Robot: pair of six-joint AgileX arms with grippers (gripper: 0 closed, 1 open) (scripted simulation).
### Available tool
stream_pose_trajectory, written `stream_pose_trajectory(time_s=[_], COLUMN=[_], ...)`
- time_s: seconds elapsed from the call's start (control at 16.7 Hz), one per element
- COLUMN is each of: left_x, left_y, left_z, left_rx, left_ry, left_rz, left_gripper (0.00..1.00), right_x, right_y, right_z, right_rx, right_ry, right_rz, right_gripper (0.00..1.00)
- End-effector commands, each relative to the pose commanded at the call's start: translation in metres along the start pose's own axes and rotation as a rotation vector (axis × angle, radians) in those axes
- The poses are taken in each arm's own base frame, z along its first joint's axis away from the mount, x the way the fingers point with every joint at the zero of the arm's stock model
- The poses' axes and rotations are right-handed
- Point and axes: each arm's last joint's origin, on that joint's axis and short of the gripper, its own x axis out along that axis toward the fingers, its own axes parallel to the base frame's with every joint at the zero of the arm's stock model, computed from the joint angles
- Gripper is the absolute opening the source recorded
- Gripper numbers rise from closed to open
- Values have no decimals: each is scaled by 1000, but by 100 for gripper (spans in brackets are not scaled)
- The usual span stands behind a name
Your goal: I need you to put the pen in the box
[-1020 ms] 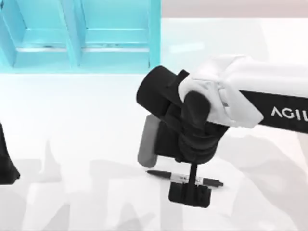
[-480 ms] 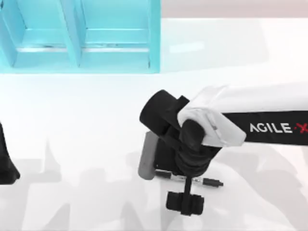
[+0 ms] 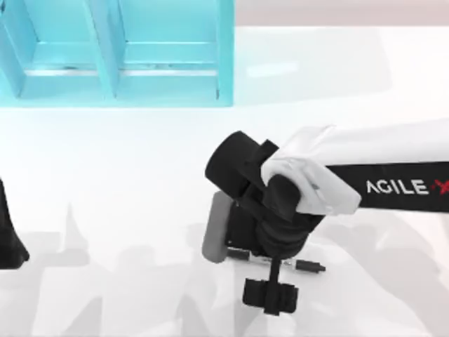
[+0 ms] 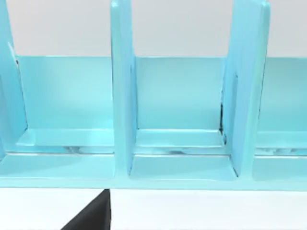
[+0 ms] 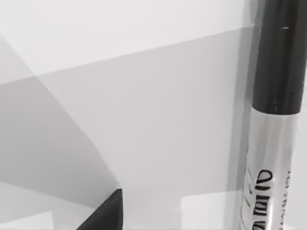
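A white worktop [image 3: 126,175] seen from above. At the far left edge sits the parked left arm [image 3: 8,235]; whether its jaws are open cannot be told. A pale blue box [image 3: 116,53] with upright dividers stands at the back left. Right of centre, near the front, the right gripper [image 3: 272,261] is lowered over the black pen [image 3: 309,266] lying flat on the worktop, jaws still open.

The white tabletop [image 3: 126,175] is glossy and crossed by grey shadows. A turquoise box [image 3: 116,53] with upright dividers stands on it at the far left. The black pen [image 3: 309,266] lies flat on it near the front, right of centre.
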Motion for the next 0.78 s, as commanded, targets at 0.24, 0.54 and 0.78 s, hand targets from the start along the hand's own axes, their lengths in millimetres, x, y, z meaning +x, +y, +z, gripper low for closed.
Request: stream_pose_trajectory(time_s=[0.24,0.54,0.78], left_x=[0,0,0], left_y=[0,0,0], left_z=[0,0,0], left_rx=[0,0,0], left_ry=[0,0,0], left_rz=[0,0,0], left_gripper=[100,100,100], right_x=[0,0,0], right_y=[0,0,0], right_z=[0,0,0], right_rx=[0,0,0], right_ry=[0,0,0], right_rz=[0,0,0], right_gripper=[47,10,0])
